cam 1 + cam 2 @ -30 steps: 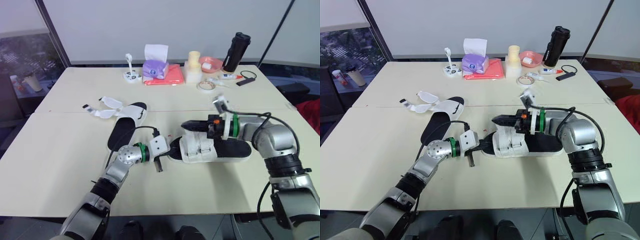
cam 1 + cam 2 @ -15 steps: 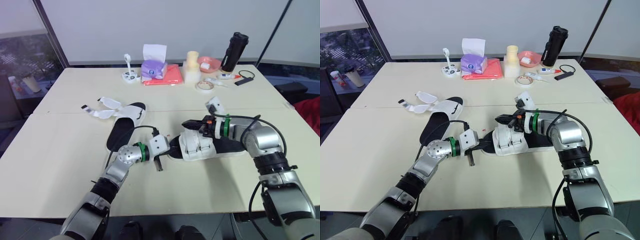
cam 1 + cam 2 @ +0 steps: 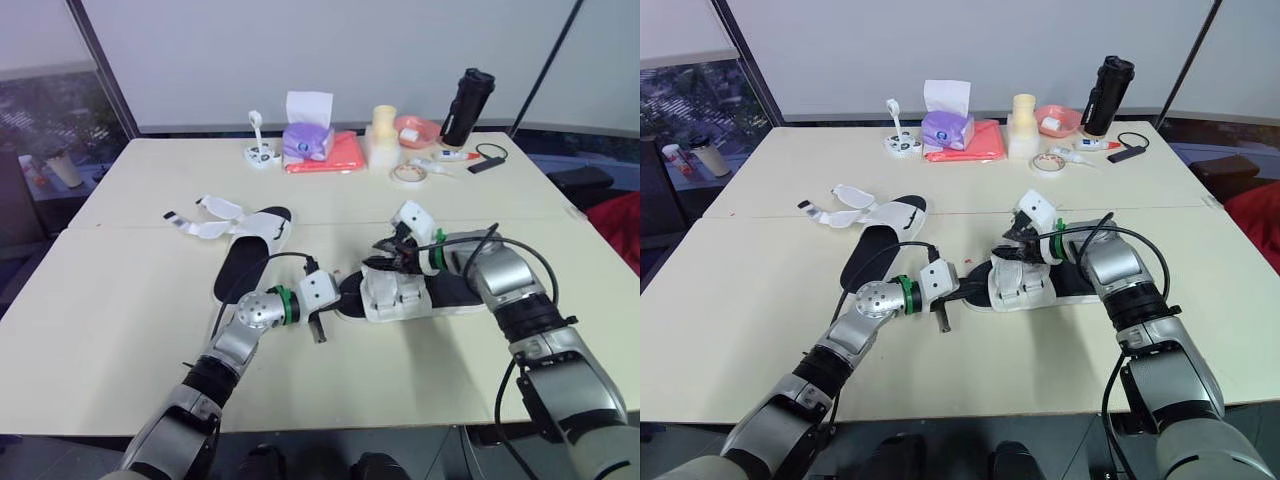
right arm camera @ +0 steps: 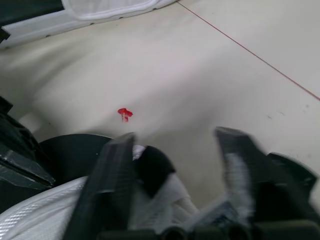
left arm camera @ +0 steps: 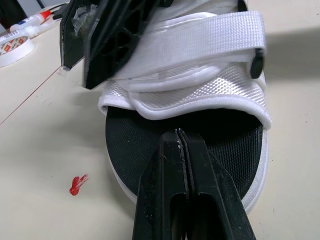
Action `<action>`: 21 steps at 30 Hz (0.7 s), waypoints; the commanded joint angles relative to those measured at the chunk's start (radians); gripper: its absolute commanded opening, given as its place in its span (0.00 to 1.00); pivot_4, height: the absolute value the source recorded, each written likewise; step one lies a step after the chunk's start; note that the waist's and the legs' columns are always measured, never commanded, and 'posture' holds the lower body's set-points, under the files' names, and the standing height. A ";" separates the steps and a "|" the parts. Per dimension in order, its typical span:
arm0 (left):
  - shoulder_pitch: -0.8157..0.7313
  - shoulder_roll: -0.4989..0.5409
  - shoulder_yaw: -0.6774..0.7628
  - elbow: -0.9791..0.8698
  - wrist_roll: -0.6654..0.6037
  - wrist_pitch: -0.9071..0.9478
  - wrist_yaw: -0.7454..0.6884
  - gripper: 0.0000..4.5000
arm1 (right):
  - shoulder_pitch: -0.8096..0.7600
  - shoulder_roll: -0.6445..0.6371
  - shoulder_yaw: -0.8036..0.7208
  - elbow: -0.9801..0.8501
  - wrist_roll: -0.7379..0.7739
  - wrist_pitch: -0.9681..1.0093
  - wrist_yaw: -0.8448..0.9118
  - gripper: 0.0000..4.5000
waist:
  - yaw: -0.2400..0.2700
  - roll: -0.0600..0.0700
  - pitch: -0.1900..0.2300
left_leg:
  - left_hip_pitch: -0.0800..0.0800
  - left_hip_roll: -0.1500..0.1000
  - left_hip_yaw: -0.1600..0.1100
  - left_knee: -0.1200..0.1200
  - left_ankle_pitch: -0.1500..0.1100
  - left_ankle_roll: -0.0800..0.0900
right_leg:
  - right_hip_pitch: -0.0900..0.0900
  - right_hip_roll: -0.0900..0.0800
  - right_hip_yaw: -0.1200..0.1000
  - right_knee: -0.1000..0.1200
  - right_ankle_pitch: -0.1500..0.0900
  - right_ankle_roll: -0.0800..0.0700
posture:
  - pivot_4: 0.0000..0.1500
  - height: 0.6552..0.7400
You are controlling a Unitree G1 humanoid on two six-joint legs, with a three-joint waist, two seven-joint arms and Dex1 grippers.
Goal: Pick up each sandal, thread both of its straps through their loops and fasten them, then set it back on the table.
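Flat near sandal [image 3: 400, 297], white straps across; far sandal [image 3: 245, 266] (straps splayed loose) lies apart.

Wears silver-grey shells on left arm [image 3: 232, 345] and right arm [image 3: 500, 275]; carries a green ring [image 3: 283, 305] and white camera block [image 3: 315, 290] at each wrist; trails looping black cables [image 3: 250, 265]; ends in black fingers [image 5: 170, 200].

Found no legible text, brand, number or sign in any view. Spotted red print on tape roll [image 5: 12, 47], too blurred to read. Checked tissue box [image 3: 308, 140] and black bottle [image 3: 465, 100]: too small to make out any lettering. Saw no readable mark on sandal [image 5: 200, 95] straps or sole.
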 commanded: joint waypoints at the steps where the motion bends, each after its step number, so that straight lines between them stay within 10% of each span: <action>1: 0.048 0.025 -0.019 0.045 0.041 0.037 -0.010 0.00 | -0.030 -0.028 -0.110 0.019 0.054 0.036 0.007 0.99 | 0.000 0.000 0.000 | 0.000 0.000 0.000 0.000 0.000 0.000 | 0.000 0.000 0.000 0.000 0.000 0.000 | 1.00 1.00; 10: 0.129 0.077 0.096 -0.332 -0.170 0.277 -0.070 0.00 | 0.046 -0.174 -0.447 -0.040 0.357 0.376 0.101 0.99 | -0.001 0.002 0.002 | -0.003 0.002 0.001 -0.005 0.000 0.000 | -0.004 0.001 0.001 -0.004 0.000 -0.001 | 1.00 1.00; 21: 0.177 0.204 0.280 -0.807 -0.550 0.772 -0.063 0.00 | 0.376 -0.251 -0.417 -0.297 0.431 0.440 0.182 0.99 | 0.001 0.008 0.010 | -0.006 0.001 0.002 -0.001 -0.001 0.002 | -0.005 0.000 0.001 -0.004 -0.001 -0.001 | 1.00 1.00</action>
